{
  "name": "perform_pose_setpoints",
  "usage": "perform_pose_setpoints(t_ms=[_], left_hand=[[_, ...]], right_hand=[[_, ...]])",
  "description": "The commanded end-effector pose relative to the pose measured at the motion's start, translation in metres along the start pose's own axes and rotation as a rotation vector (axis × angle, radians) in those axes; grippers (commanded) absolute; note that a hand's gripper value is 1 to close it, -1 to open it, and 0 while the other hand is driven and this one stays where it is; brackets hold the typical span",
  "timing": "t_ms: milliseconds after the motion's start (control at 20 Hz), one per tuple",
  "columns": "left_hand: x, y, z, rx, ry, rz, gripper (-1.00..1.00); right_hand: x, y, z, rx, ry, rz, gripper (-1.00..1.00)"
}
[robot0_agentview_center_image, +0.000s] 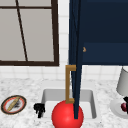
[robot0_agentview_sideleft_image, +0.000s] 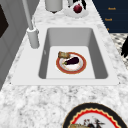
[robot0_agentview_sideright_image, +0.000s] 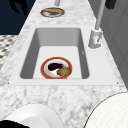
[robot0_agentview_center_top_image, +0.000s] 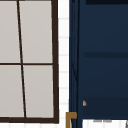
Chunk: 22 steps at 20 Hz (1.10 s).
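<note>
Two hands are hanging low over the tabletop (robot0_agentview_center_image: 25, 87). The left hand (robot0_agentview_center_image: 39, 109) is hovering at the sink (robot0_agentview_center_image: 93, 105) rim, with the patterned plate (robot0_agentview_center_image: 5, 106) to its left and the red ball (robot0_agentview_center_image: 62, 117) just to its right. I cannot tell whether its fingers are curled or loose. The right hand (robot0_agentview_center_image: 125, 102) is hovering right beside the apple (robot0_agentview_center_image: 123, 107) on the white plate (robot0_agentview_center_image: 115, 108), and its grip is unreadable too. Any move from the left hand is wanting care, I'd say, as the open cabinet door (robot0_agentview_center_image: 77, 75) is hanging close on its right.

plates (robot0_agentview_sideleft_image: 71, 71) 3 | hands (robot0_agentview_center_image: 39, 109) 2 | sink (robot0_agentview_sideleft_image: 100, 55) 1 | faucet (robot0_agentview_sideleft_image: 32, 37) 1 | window (robot0_agentview_center_image: 27, 32) 1
</note>
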Motion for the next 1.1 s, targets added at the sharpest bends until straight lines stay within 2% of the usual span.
perform_pose_setpoints(t_ms=[0, 150, 400, 550, 600, 650, 800, 900, 1050], left_hand=[[0.0, 0.0, 0.0, 0.0, 0.0, 0.0, 0.0], [0.0, 0.0, 0.0, 0.0, 0.0, 0.0, 0.0], [0.0, 0.0, 0.0, 0.0, 0.0, 0.0, 0.0], [0.0, 0.0, 0.0, 0.0, 0.0, 0.0, 0.0], [0.0, 0.0, 0.0, 0.0, 0.0, 0.0, 0.0], [0.0, 0.0, 0.0, 0.0, 0.0, 0.0, 0.0], [0.0, 0.0, 0.0, 0.0, 0.0, 0.0, 0.0], [0.0, 0.0, 0.0, 0.0, 0.0, 0.0, 0.0], [0.0, 0.0, 0.0, 0.0, 0.0, 0.0, 0.0]], right_hand=[[0.0, 0.003, -0.021, 0.078, -0.013, 0.046, -1.0], [-0.003, 0.01, -0.037, 0.107, -0.03, 0.047, -1.0], [-0.008, 0.007, -0.054, 0.297, -0.06, 0.087, -1.0], [-0.009, 0.006, -0.053, 0.321, -0.078, 0.089, -1.0], [-0.008, 0.008, -0.051, 0.32, -0.079, 0.088, 1.0], [-0.008, 0.007, -0.048, 0.291, -0.086, 0.106, 1.0], [-0.014, -0.006, -0.043, 0.272, -0.089, 0.079, 1.0], [-0.017, -0.009, -0.043, 0.222, -0.094, 0.048, 1.0], [-0.015, -0.012, -0.046, 0.204, -0.1, 0.045, 1.0]])
